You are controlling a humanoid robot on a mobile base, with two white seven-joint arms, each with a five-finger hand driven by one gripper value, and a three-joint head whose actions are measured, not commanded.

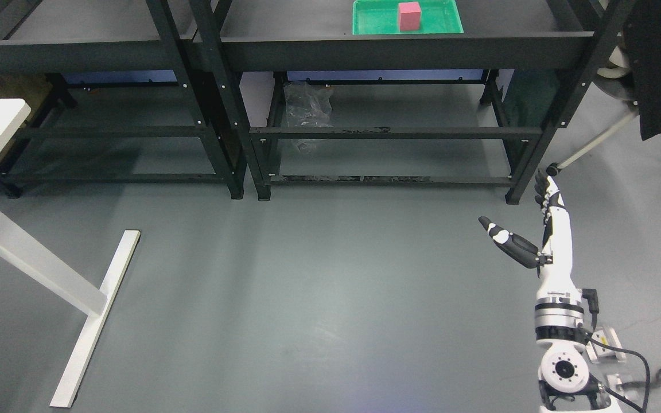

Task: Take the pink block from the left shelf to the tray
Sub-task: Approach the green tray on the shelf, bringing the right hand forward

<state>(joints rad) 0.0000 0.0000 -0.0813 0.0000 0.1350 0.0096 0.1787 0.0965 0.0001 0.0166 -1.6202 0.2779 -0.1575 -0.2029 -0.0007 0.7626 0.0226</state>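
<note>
While the pink block (pixel 409 15) sits in the green tray (pixel 448 22) on the shelf (pixel 399 50) at the upper middle, we see the right hand (pixel 543 229) at lower right, fingers spread and empty.

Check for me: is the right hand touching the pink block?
Apart. The head view shows the right hand open over the floor at lower right, while the pink block sits in the green tray on the shelf above.
</note>
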